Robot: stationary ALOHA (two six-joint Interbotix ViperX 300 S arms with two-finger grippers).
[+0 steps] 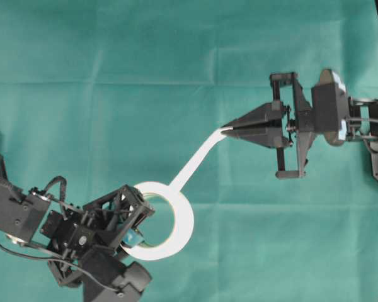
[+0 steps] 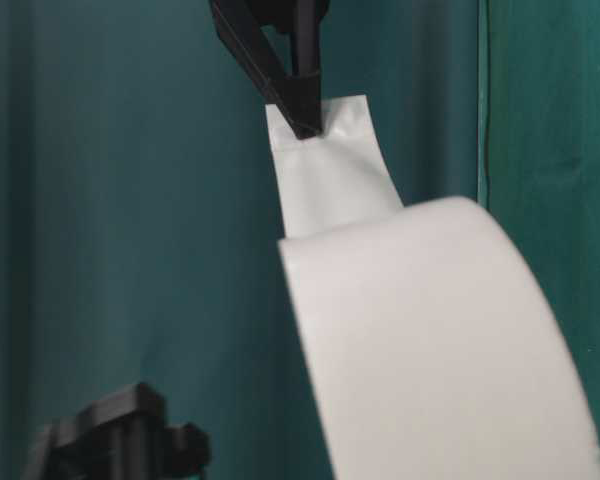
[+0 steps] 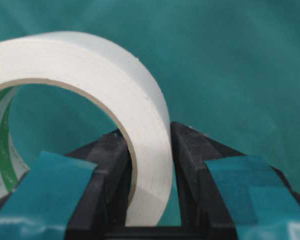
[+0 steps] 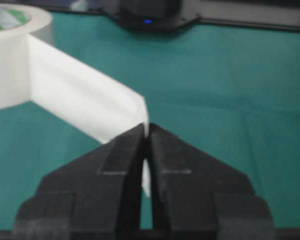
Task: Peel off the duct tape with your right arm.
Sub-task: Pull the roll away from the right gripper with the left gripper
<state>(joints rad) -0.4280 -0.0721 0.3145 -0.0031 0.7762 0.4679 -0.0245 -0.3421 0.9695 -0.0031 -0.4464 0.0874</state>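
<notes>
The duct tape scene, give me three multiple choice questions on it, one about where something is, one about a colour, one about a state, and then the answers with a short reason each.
1. Where does the left claw grip the duct tape?
A. On the roll's wall, one finger inside the ring and one outside
B. On the end of the loose strip
C. Nowhere; it hovers clear of the roll

2. What colour is the printing on the roll's inner core?
A. Red
B. Green
C. Blue

3. What state is the loose strip in?
A. Wound flat on the roll
C. Cut free and lying on the cloth
B. Pulled out from the roll, its end pinched in the shut right claw

Answers:
1. A, the left wrist view shows the roll's wall between the fingers.
2. B, green stripes show inside the ring.
3. B, the overhead view shows the strip running from roll to claw tips.
</notes>
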